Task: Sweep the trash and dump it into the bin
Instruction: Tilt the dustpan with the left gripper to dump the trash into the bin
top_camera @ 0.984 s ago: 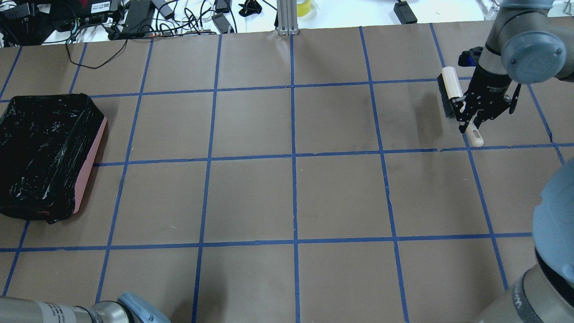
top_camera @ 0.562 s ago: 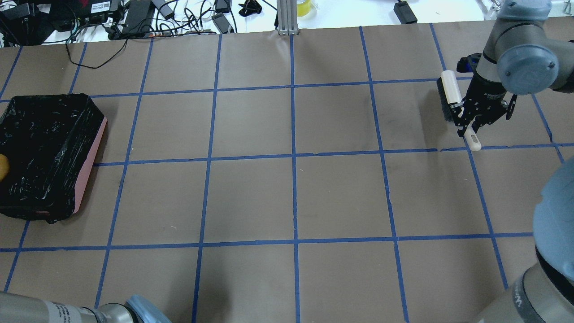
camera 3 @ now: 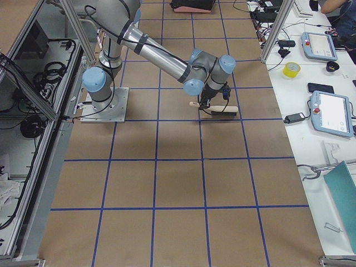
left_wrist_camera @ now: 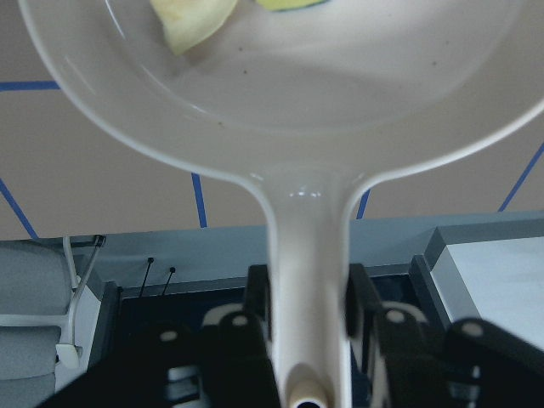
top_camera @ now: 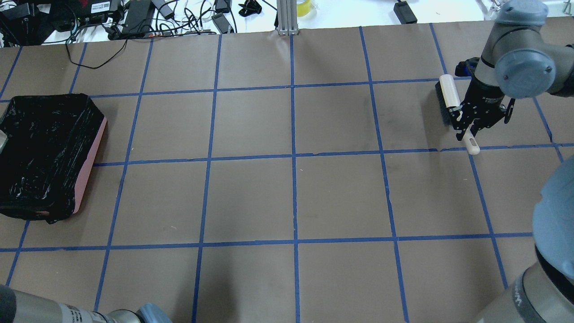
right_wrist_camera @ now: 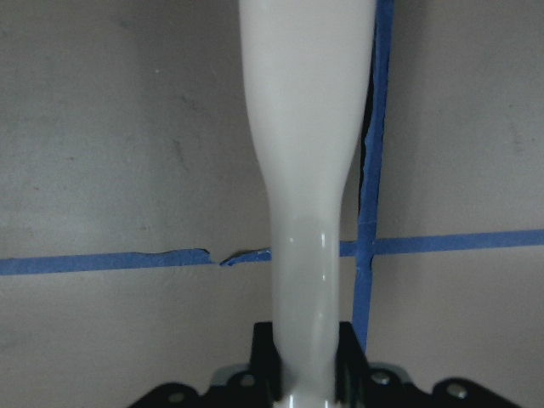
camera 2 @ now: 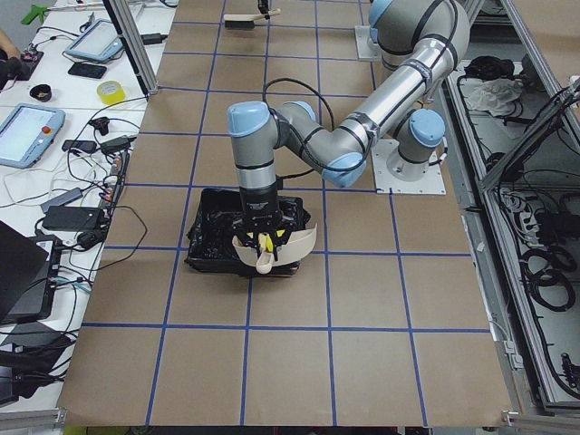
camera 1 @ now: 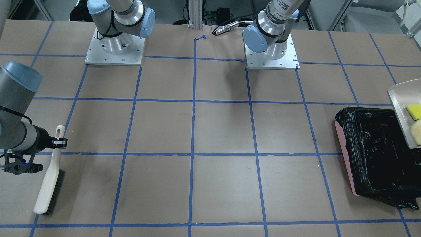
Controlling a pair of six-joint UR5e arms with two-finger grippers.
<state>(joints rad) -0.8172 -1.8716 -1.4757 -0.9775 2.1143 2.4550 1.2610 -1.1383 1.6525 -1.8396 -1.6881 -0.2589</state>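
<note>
One brown table (top_camera: pixel 251 202), blue tape grid (top_camera: pixel 293 157), bin (top_camera: pixel 45 152) atop; cables (top_camera: pixel 197 18) beyond edge.

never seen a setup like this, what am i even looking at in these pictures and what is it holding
These are two grey robot arms bolted to a table covered in brown paper with a blue tape grid. Each arm ends in a two-finger gripper. Two pictures look down on the table, one from behind the robot and one facing it. Two look along it from its ends, and two come from cameras on the wrists. The left gripper is shut on the handle of an off-white plastic dustpan, held above one end of a pink bin lined with a black plastic bag. In the pan lie a yellow sponge wedge and a pale lumpy piece. The right gripper is shut on the handle of an off-white brush with dark bristles.
</note>
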